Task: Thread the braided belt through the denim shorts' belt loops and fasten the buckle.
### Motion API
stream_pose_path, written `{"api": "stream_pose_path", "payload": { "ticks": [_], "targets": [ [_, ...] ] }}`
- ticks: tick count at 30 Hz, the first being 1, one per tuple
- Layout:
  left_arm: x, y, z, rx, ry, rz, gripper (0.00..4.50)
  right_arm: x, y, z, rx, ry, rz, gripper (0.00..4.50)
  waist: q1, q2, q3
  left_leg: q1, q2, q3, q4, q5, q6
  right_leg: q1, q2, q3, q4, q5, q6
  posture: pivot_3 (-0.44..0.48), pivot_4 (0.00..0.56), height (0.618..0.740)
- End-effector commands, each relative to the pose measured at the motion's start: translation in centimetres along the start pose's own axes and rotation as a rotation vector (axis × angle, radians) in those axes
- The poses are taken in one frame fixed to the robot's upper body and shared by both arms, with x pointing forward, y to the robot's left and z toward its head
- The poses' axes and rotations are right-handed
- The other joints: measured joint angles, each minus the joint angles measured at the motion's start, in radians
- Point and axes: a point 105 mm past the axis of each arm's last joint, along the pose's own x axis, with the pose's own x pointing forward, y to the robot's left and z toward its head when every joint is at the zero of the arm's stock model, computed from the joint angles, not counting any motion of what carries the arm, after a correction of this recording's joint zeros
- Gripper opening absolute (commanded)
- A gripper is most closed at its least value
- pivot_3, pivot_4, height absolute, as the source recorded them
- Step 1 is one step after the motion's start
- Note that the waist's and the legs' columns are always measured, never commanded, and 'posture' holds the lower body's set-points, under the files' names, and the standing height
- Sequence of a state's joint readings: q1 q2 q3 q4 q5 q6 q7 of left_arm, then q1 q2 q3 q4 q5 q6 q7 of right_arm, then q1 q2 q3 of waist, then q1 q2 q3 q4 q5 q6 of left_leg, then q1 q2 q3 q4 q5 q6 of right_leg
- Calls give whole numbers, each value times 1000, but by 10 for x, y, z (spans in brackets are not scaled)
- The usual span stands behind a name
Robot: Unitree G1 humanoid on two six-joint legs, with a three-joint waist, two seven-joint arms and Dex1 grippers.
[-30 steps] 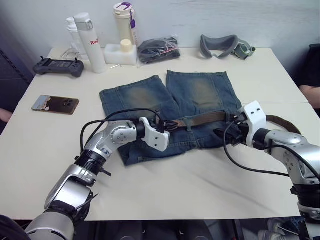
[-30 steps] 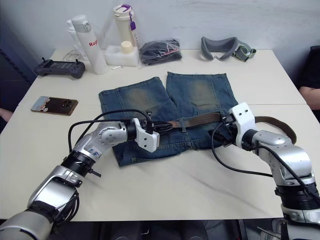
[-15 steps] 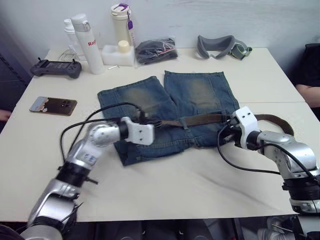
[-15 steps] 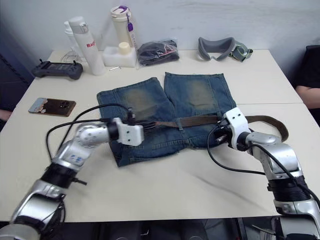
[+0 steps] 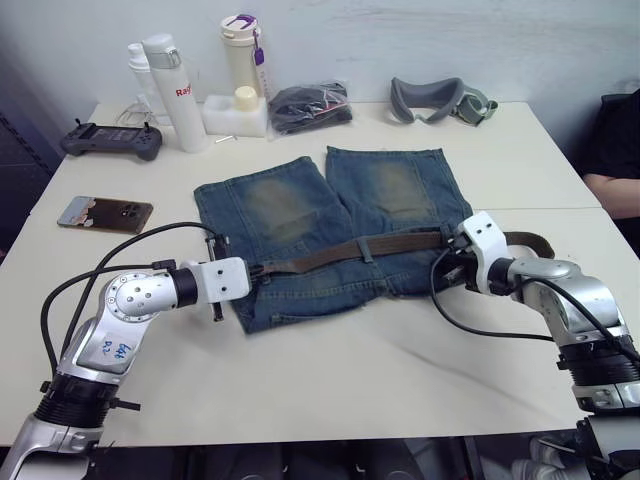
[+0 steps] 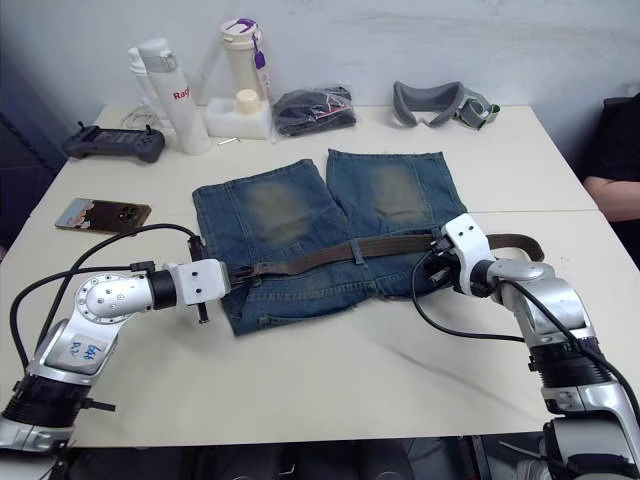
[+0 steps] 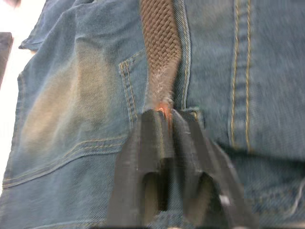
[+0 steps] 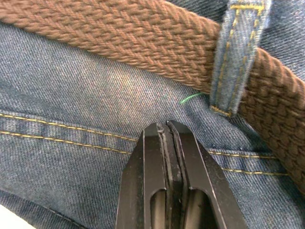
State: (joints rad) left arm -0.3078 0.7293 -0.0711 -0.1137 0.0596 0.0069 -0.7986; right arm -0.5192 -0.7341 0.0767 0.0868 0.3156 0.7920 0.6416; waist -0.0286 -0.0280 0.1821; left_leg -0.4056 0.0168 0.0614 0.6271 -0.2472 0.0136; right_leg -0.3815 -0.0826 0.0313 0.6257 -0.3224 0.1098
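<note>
— Blue denim shorts [image 5: 335, 225] are lying in the middle of the frame. Where is the braided belt [image 5: 350, 250] sitting?

— It is running across the waist, under a belt loop [image 8: 236, 57]. The left gripper [image 7: 164, 119] is pinching its reddish tip. The right gripper [image 8: 167, 131] is squeezing tight, pressing on the denim under the belt.

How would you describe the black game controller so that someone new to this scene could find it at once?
Start at the white table and go to its far corner on the robot's left. There, left of the tall white bottle, lies the game controller. It is flat, wide and dark grey-black with a grip at each end, unlike the phone nearer the robot, which is a thin slab with a brownish picture.
</note>
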Motion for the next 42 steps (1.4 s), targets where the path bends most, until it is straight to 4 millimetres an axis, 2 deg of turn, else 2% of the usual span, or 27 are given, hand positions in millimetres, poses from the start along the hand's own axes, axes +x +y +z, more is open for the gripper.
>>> {"api": "stream_pose_path", "payload": {
  "ticks": [1, 3, 6, 7, 9, 12, 15, 18, 20, 25, 27, 31, 34, 36, 41, 42],
  "targets": [
    [-5, 11, 18, -93, -90, 38, 2240, -8, 3, 8, -37, -24, 46, 707, 0, 0, 0, -1, 0, 0, 0, 0, 0, -1, 0, 0, 0, 0, 0, 0, 150, 735],
    [-12, 12, 20, -147, -112, 29, 3037, -18, 2, 19, -58, -57, 71, 1428, -1, 2, 1, -1, 0, 0, 0, 0, 0, -2, 0, 0, 0, 0, 0, 0, 150, 735],
    [-25, 14, 24, -257, -156, 11, 4332, -38, -4, 34, -112, -81, 85, 2802, -2, 4, 2, -4, 1, 2, -1, 0, 0, -6, 1, 0, 1, 0, 0, 0, 150, 735],
    [-30, 14, 26, -298, -170, -1, 4500, -45, -7, 39, -126, -86, 84, 3358, -2, 4, 2, -6, 1, 3, -1, 0, 0, -9, 1, 1, 2, 0, 0, 0, 150, 735],
    [-39, 17, 32, -368, -213, 3, 4500, -55, -16, 50, -162, -104, 57, 4333, -2, 5, 3, -8, 1, 3, 0, 0, 0, -11, 2, 1, 3, 0, 0, 0, 150, 735],
    [-45, 23, 41, -440, -263, 25, 4500, -58, -23, 60, -156, -131, 25, 4435, -2, 5, 3, -8, 2, 3, 1, 0, 0, -10, 3, 0, 3, 0, 0, 0, 150, 735],
    [-46, 19, 55, -536, -320, -12, 4500, -65, -13, 51, -158, -64, 119, 4435, 1, 5, 3, -7, 2, 3, 1, 0, 0, -10, 3, 1, 2, 0, 0, 0, 150, 735],
    [-51, 6, 60, -592, -305, -85, 4500, -82, -5, 44, -331, -18, 214, 4435, 8, 6, 4, -12, 1, 1, 1, 0, 0, -12, 2, -1, 2, 0, 0, 0, 150, 735],
    [-58, 0, 55, -608, -258, -124, 4500, -86, -3, 38, -419, 29, 251, 4435, 2, 6, 4, -15, 1, 1, 3, 0, 1, -14, 2, -1, 1, 0, 0, 0, 150, 735],
    [-64, -7, 47, -599, -186, -166, 4500, -70, 0, 11, -607, 131, 286, 4435, -8, 6, 4, -7, 2, 3, 1, 0, -1, -10, 3, 1, 2, -1, -2, 0, 150, 735],
    [-62, -5, 49, -592, -191, -156, 4500, -55, -3, 0, -682, 157, 260, 4435, -6, 6, 4, -5, 1, 3, 0, 0, -1, -8, 3, 1, 2, -2, -3, 0, 150, 735],
    [-58, -7, 48, -592, -173, -144, 4500, -37, -17, 1, -778, 120, 168, 4435, -8, 6, 4, -5, 1, 4, 0, 0, -2, -10, 3, 2, 2, -2, -3, 0, 150, 735],
    [-59, -19, 34, -581, -86, -154, 4500, -35, -31, -2, -801, 143, 124, 3668, -7, 6, 4, -5, 2, 5, 0, 1, -3, -9, 4, 1, 3, -2, -3, 0, 150, 735],
    [-61, -26, 29, -591, -62, -158, 4500, -38, -39, -7, -811, 172, 115, 2616, -7, 6, 4, -5, 2, 5, 0, 2, -6, -10, 4, 2, 3, -2, -3, 0, 150, 735],
    [-61, -25, 23, -597, -53, -124, 4500, -51, -75, -9, -839, 230, 15, 169, 0, 6, 4, -4, 1, 5, 1, 0, -3, -8, 3, 2, 3, -2, -4, 0, 150, 735],
    [-59, -25, 23, -596, -54, -124, 4500, -54, -81, -8, -841, 234, -7, 76, 1, 6, 4, -3, 1, 4, 1, 0, -3, -7, 2, 1, 3, -2, -4, 0, 150, 735]
  ]
}}
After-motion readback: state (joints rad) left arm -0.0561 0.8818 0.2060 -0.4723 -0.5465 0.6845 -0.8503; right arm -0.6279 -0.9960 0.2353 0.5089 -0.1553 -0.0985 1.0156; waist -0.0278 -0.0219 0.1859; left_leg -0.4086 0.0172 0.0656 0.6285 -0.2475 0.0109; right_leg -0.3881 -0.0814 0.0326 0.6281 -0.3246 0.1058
